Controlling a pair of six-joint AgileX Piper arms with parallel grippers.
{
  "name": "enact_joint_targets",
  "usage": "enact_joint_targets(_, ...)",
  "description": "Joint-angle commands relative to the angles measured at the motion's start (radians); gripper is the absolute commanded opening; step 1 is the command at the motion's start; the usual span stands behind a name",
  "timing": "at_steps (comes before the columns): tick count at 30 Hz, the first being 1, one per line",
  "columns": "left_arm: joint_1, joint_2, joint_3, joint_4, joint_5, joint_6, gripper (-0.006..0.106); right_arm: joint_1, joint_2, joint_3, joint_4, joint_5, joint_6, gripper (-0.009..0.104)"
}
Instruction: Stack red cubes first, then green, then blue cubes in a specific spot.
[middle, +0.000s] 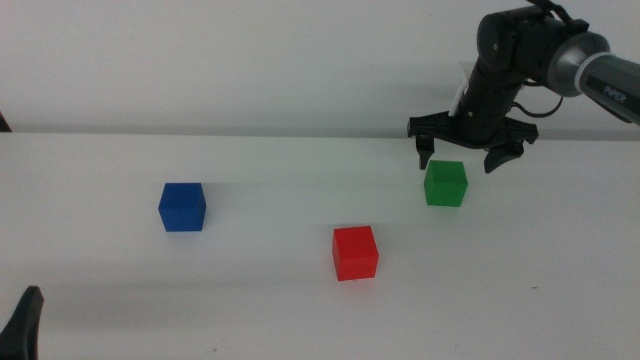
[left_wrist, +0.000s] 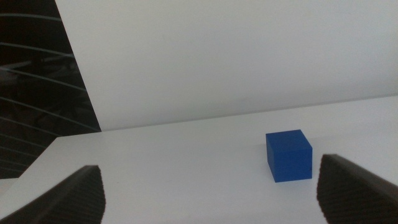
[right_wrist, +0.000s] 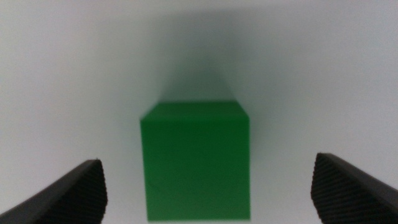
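Note:
The green cube (middle: 445, 183) rests on the white table at the right, and it fills the centre of the right wrist view (right_wrist: 195, 160). My right gripper (middle: 468, 156) hangs open just above and behind it, jaws spread wider than the cube, not touching it. The red cube (middle: 355, 252) stands alone near the middle front. The blue cube (middle: 182, 207) sits at the left and shows in the left wrist view (left_wrist: 289, 155). My left gripper (left_wrist: 211, 193) waits open at the bottom left corner of the middle view, well short of the blue cube.
The white tabletop (middle: 260, 300) runs to a pale back wall. A dark panel (left_wrist: 37, 81) stands beyond the table's left edge in the left wrist view.

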Motion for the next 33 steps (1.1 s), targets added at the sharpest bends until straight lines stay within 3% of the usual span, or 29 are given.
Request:
enact_joint_targets(1,-0.002,-0.042,0.042,-0.005,-0.016,0.002,0.091,-0.002,0.008,-0.018,-0.004,-0.021,0.004,0.086)
enact_joint_targets(17,-0.002,-0.042,0.042,-0.005,-0.016,0.002,0.091,0.007,0.067,-0.016,-0.002,-0.049,0.004,0.086)
enact_joint_targets(21,-0.002,-0.042,0.042,-0.005,-0.016,0.002,0.091,0.007,0.090,-0.016,-0.002,-0.049,-0.004,0.080)
enact_joint_targets(24,-0.002,-0.042,0.042,-0.005,-0.016,0.002,0.091,0.007,0.098,-0.016,-0.002,-0.072,-0.004,0.067)
enact_joint_targets(29,-0.002,-0.042,0.042,-0.005,-0.016,0.002,0.091,0.014,0.077,-0.016,-0.006,-0.092,-0.004,0.027)
enact_joint_targets(33,-0.002,-0.042,0.042,-0.005,-0.016,0.002,0.091,0.067,-0.040,-0.013,-0.028,-0.032,0.027,0.023)
